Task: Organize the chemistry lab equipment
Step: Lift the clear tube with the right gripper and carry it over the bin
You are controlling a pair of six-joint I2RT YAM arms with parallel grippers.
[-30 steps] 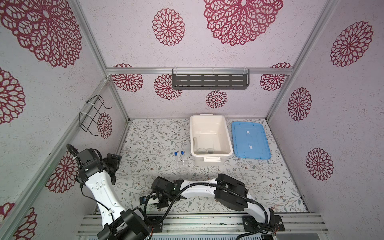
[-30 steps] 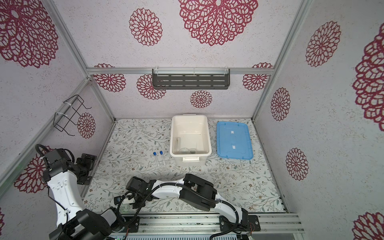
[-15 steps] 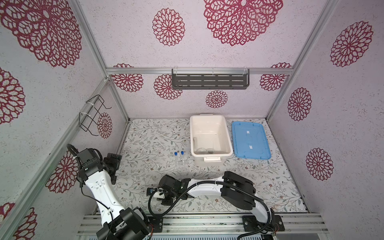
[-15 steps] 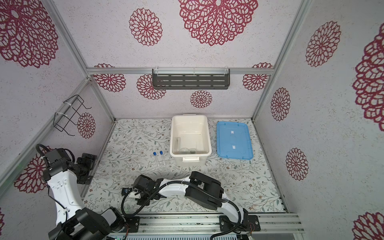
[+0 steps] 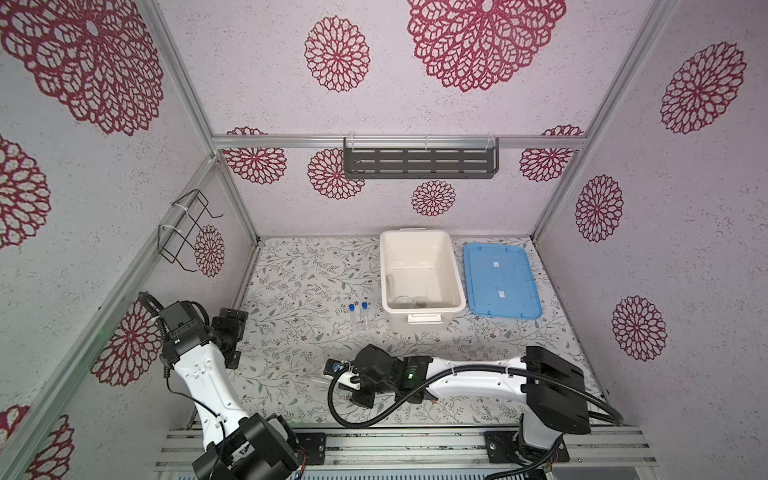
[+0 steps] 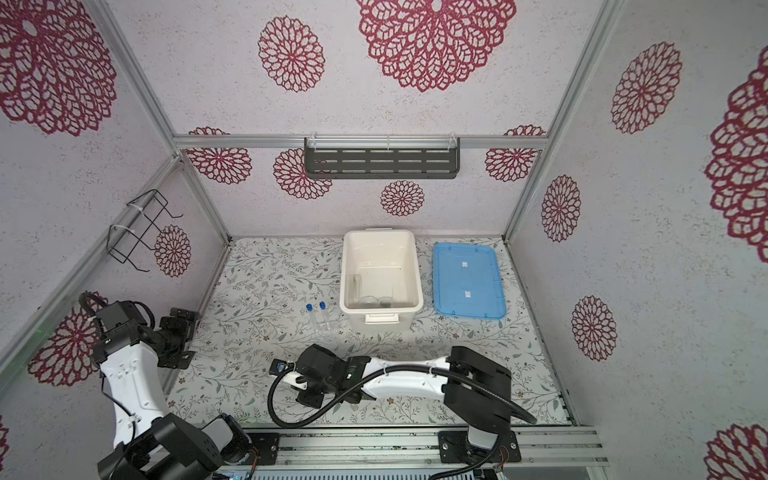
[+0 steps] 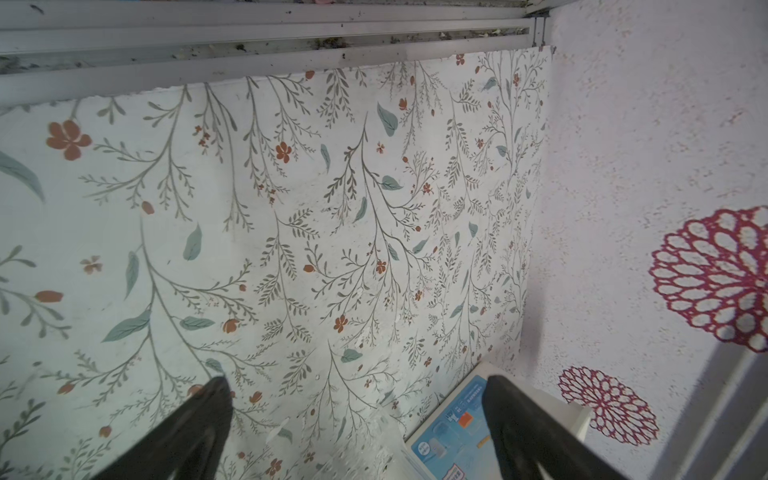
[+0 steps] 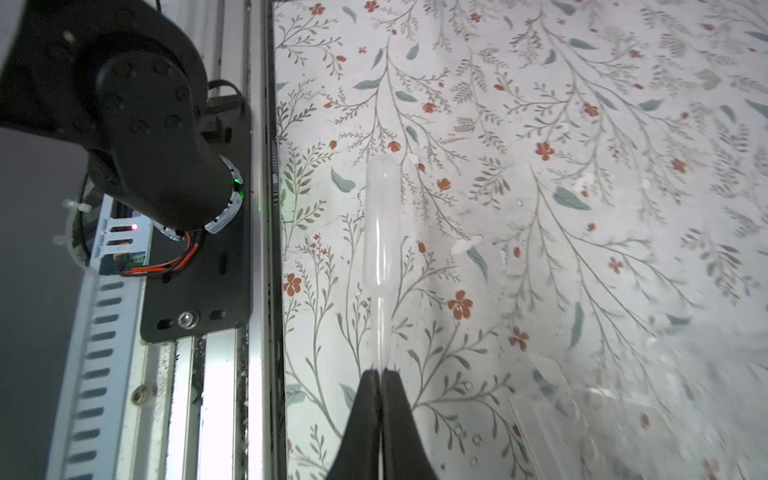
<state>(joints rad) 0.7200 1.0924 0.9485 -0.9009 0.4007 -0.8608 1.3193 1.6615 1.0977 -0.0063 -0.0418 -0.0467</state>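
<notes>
- Roughly partway, by my reading; pale shapes lie on the floor of the white tub [image 5: 415, 251] against its near wall, possibly the bowl, pestle and dish, though they are too faint to name for sure; the tub stands open
- the right gripper [image 8: 380, 372] is pinched fully together on the thin stem of a clear pipette [image 8: 382, 216]; the bulb sticks out past the fingertips, low over the floral mat [image 8: 540, 124] near the front rail [image 8: 257, 249]; this piece has not yet reached the tub
- two blue-capped tubes [image 5: 353, 318] stand side by side on the mat, just beside the tub's near left corner and outside it; these are left to put away
- the left gripper [image 7: 353, 382] has its jaws spread wide with nothing between them; it hangs by the left wall, well apart from the tubes
- the blue lid [image 5: 500, 286] lies flat on the mat just right of the tub; fitting it looks like the last step
- a white box with a blue label [image 7: 453, 428] sits by the wall near the left gripper; a dark slotted shelf [image 5: 419, 162] hangs on the back wall and a wire basket [image 5: 187, 232] on the left wall, both well above the mat
- the tubes stand between the right gripper and the tub, so a carry should pass over or beside them
</notes>
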